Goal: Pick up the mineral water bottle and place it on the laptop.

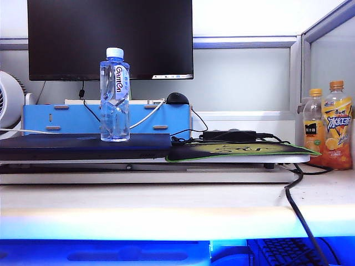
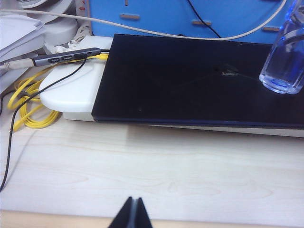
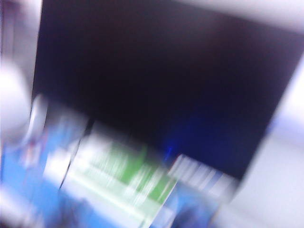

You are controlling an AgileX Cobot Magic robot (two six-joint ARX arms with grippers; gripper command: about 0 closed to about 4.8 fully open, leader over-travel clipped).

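The mineral water bottle (image 1: 115, 94), clear with a white cap and a white label, stands upright on the laptop (image 1: 83, 145), a flat dark slab at the left of the exterior view. Neither arm appears in that view. In the left wrist view the bottle's base (image 2: 283, 71) rests near the far right of the laptop lid (image 2: 190, 80). My left gripper (image 2: 135, 198) hovers shut over the pale wooden desk, well short of the laptop, with nothing in it. The right wrist view is heavily blurred; it shows a dark screen and no jaws.
A black monitor (image 1: 111, 39) stands behind the laptop. A green-edged mouse pad (image 1: 238, 149) and a black power adapter (image 1: 229, 134) lie to the right, with two orange drink bottles (image 1: 336, 124) beyond. A yellow cable (image 2: 28, 114) and a USB hub (image 2: 66, 57) sit beside the laptop.
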